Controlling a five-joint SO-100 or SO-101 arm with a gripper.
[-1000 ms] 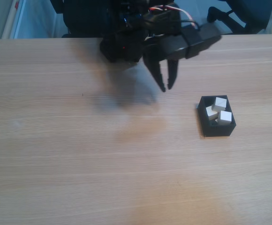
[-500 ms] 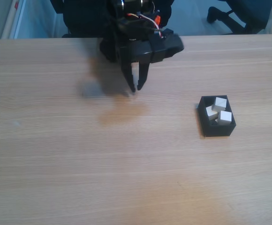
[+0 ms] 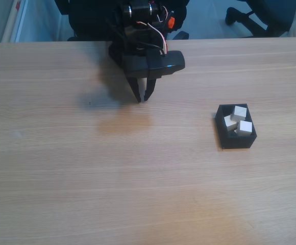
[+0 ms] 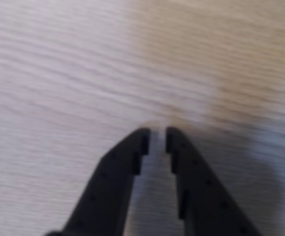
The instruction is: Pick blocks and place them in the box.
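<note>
The black box (image 3: 237,142) sits on the wooden table at the right of the fixed view, and three pale blocks (image 3: 240,113) lie inside it. My black gripper (image 3: 142,98) points down at the table near the arm's base, well left of the box and farther back. In the wrist view the gripper (image 4: 156,135) hangs over bare wood, its fingers almost together with only a thin slit between the tips and nothing held.
The arm's black base (image 3: 132,51) stands at the table's far edge. A dark office chair (image 3: 260,15) stands behind the table at the top right. Bare wood table (image 3: 87,168) spreads across the front and left.
The arm has swung left and back toward its base, away from the box. The fingers have stayed close together. The blocks in the box have not moved.
</note>
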